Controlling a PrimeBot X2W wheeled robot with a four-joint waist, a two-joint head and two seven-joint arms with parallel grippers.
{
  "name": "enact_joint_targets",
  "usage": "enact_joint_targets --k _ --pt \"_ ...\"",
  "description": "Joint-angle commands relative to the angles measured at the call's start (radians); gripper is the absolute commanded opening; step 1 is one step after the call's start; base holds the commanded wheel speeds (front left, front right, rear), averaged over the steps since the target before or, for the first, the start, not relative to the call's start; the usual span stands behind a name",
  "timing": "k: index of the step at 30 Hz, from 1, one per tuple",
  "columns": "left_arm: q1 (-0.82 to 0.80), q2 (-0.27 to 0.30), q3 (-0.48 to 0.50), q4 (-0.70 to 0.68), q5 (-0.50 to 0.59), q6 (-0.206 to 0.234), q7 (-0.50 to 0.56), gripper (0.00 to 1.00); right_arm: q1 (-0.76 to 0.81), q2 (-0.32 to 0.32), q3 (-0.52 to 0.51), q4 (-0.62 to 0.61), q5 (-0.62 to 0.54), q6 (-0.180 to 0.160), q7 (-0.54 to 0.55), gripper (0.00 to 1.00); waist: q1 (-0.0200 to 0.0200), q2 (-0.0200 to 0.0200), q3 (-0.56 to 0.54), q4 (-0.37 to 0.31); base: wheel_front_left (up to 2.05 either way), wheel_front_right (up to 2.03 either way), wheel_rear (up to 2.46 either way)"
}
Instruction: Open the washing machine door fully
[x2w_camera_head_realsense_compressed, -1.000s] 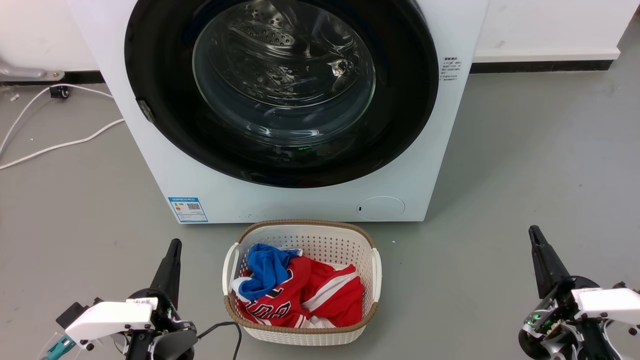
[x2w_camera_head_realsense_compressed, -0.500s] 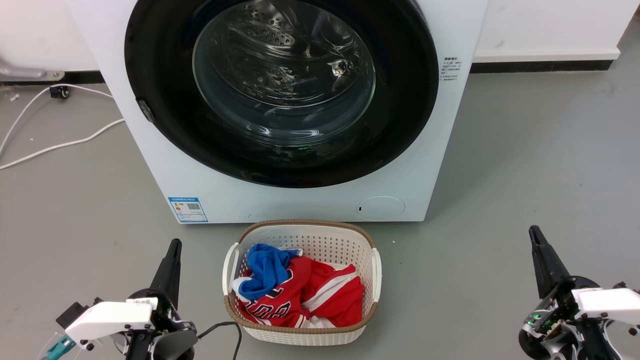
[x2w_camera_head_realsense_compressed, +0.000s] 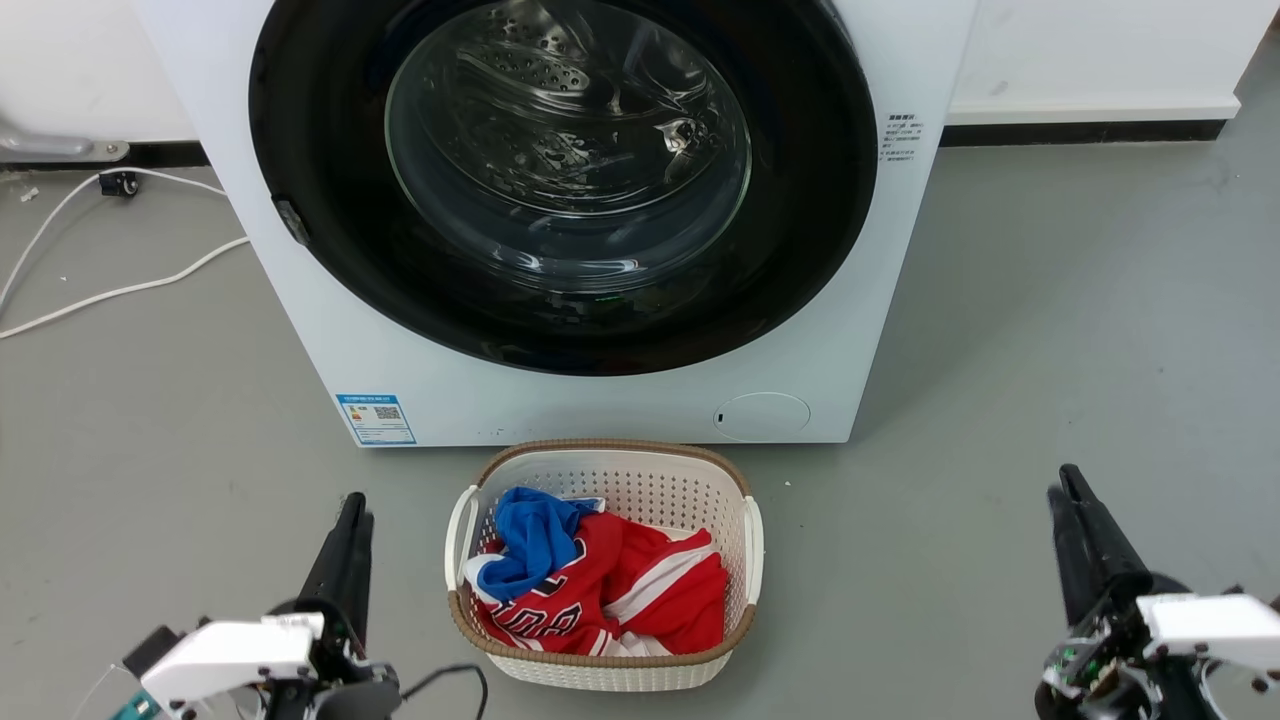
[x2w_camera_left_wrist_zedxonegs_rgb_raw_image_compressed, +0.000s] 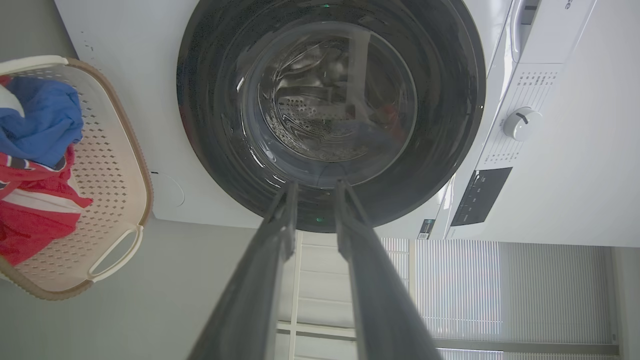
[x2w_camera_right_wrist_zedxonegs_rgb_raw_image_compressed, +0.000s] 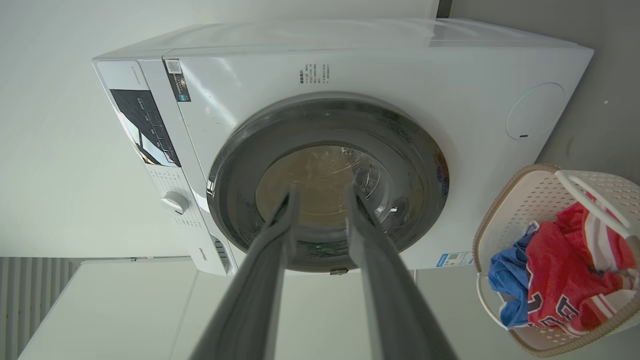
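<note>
Before the machine (x2w_camera_head_realsense_compressed: 560, 410) the grey floor (x2w_camera_head_realsense_compressed: 1050, 330) lies open on the robot's right of it; on its left, white cables (x2w_camera_head_realsense_compressed: 120, 290) trail across the floor near its corner; a basket (x2w_camera_head_realsense_compressed: 640, 470) stands just before its front, below the door (x2w_camera_head_realsense_compressed: 565, 180), holding a red jersey (x2w_camera_head_realsense_compressed: 640, 590) and a blue cloth (x2w_camera_head_realsense_compressed: 530, 545). The door is shut, its black rim flat against the machine's front and nearly as wide as the machine; a small grey catch (x2w_camera_head_realsense_compressed: 290, 222) sits at the rim's left edge.

Low and well short of the machine, left of the basket, the left jaws point their fingers (x2w_camera_head_realsense_compressed: 345, 555) toward it; the two fingers stand a narrow gap apart, gripping nothing; in the left wrist view the door's rim shows through that gap. The right jaws sit likewise to the basket's right, fingers (x2w_camera_head_realsense_compressed: 1095, 545) aimed at the machine, slightly parted and empty; both are well apart from the door.

Low on the machine's front a blue sticker (x2w_camera_head_realsense_compressed: 376, 418) carries a QR code, its text too small to read; a round cap (x2w_camera_head_realsense_compressed: 762, 416) lies low on the other side; a block of print (x2w_camera_head_realsense_compressed: 900, 137) beside the door is unreadable; a white dial (x2w_camera_left_wrist_zedxonegs_rgb_raw_image_compressed: 521, 123) and a dark panel (x2w_camera_left_wrist_zedxonegs_rgb_raw_image_compressed: 481, 196) sit above the door.
</note>
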Motion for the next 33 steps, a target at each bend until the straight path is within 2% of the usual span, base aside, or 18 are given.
enact_joint_targets --k 1,11,27,33 --pt "0.001 0.0 -0.002 -0.001 0.001 0.0 -0.002 1.0 0.001 0.0 0.002 -0.002 -0.001 0.0 -0.002 1.0 0.0 0.0 0.0 0.0 0.0 0.0 0.0" --pt "-0.003 0.0 -0.051 -0.027 0.038 0.0 -0.054 1.0 0.017 -0.007 0.042 -0.039 -0.046 0.0 -0.051 1.0 0.0 0.0 0.003 0.001 0.0 0.0 0.0" --pt "-0.014 0.0 -0.061 -0.102 0.348 0.0 -0.123 1.0 0.015 -0.015 0.076 -0.087 -0.434 0.001 -0.122 1.0 0.0 0.0 0.016 0.005 0.0 0.0 0.0" --pt "-0.017 0.0 -0.064 -0.116 0.514 0.0 -0.146 1.0 0.016 -0.019 0.093 -0.107 -0.596 0.001 -0.143 1.0 0.0 0.0 0.021 0.006 0.0 0.0 0.0"
